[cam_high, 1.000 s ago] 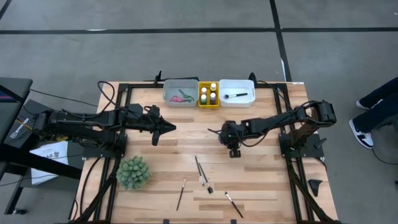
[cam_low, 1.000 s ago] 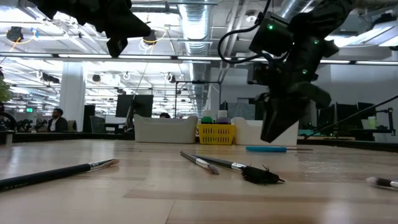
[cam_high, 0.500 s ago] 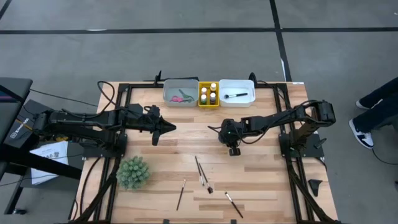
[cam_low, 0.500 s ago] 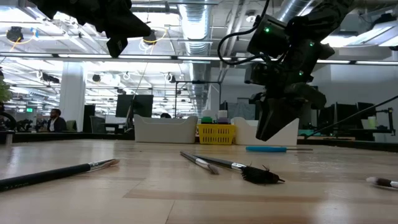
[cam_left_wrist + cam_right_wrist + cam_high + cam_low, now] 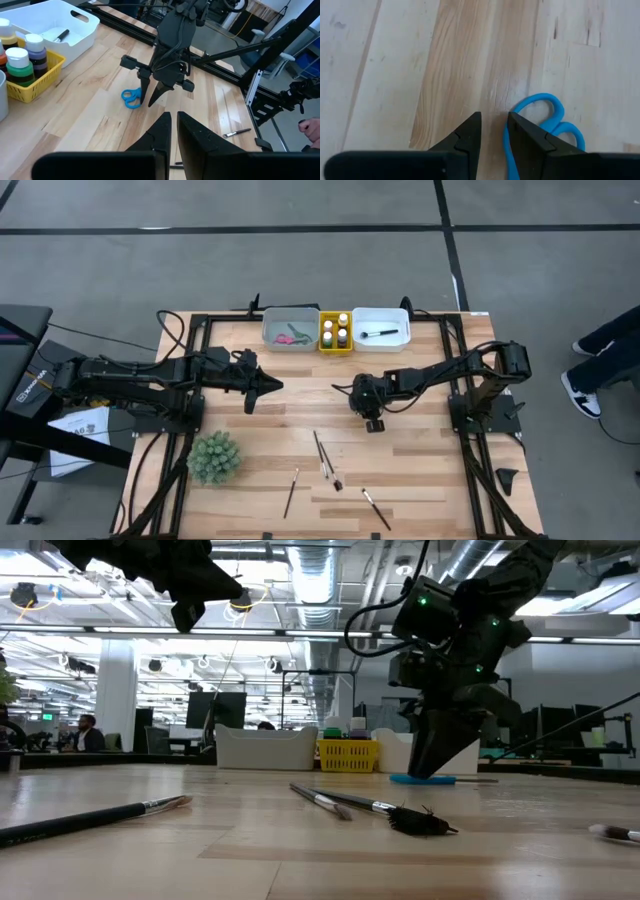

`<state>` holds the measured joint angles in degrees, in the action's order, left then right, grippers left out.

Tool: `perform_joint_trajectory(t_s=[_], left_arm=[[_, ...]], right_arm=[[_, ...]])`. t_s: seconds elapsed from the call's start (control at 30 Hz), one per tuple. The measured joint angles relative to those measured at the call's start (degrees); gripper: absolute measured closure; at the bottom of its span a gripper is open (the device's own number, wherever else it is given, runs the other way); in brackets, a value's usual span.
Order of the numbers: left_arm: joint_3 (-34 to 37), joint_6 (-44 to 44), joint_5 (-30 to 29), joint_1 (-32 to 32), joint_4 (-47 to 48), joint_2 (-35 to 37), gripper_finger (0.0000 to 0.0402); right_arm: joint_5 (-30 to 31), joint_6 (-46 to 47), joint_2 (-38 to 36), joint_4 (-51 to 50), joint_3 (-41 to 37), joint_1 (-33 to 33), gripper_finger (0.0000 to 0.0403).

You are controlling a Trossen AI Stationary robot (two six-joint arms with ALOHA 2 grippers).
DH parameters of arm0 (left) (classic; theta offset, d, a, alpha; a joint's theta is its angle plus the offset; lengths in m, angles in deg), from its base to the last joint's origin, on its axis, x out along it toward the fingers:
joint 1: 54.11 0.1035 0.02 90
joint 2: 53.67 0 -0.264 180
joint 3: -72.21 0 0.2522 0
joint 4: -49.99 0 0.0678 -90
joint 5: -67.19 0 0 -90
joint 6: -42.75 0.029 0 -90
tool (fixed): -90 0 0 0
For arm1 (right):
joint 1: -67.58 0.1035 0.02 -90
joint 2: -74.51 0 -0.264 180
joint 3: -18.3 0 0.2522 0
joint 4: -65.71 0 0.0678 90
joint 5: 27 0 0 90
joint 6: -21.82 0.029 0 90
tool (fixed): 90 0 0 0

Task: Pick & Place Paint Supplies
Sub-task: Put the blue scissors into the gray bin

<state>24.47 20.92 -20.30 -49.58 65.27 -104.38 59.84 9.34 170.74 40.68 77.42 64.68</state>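
Blue scissors (image 5: pixel 131 97) lie flat on the wooden table right of its middle. My right gripper (image 5: pixel 146 103) points steeply down with its fingertips at them and stands slightly open. In the right wrist view one side of a handle ring (image 5: pixel 506 145) shows in the gap, hard against one finger (image 5: pixel 527 137). My left gripper (image 5: pixel 270 387) hangs shut above the table's left middle, holding nothing. Four thin brushes (image 5: pixel 322 452) (image 5: pixel 291 492) (image 5: pixel 376 507) lie on the near half. Paint bottles (image 5: pixel 336 330) stand in the yellow basket. My right gripper comes at the scissors' handle end from above, slanting down. One side of a blue ring (image 5: pixel 506 145) lies in the gap beside one finger. I cannot tell whether a finger touches it. The scissors lie flat on the table.
Along the far edge stand a grey tray (image 5: pixel 272 330) with pink and green scissors, the yellow basket (image 5: pixel 325 345) and a white tray (image 5: pixel 402 330) holding a brush. A spiky green plant ball (image 5: pixel 215 457) sits near left. A small dark tuft (image 5: pixel 337 484) lies among the brushes.
My right gripper has sunk a little and tipped, so that its fingertips have come down to the blue scissors. Its gap looks the same. The scissors have stayed where they lay.
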Motion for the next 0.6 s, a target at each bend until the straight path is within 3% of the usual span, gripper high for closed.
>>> perform_joint_trajectory(t_s=[0.6], left_arm=[[0.0, 0.1, 0.0, 0.0, 0.0, 0.0, 0.0382]], right_arm=[[2.1, 3.0, -0.7, -2.7, 0.6, -0.1, 0.0310]])
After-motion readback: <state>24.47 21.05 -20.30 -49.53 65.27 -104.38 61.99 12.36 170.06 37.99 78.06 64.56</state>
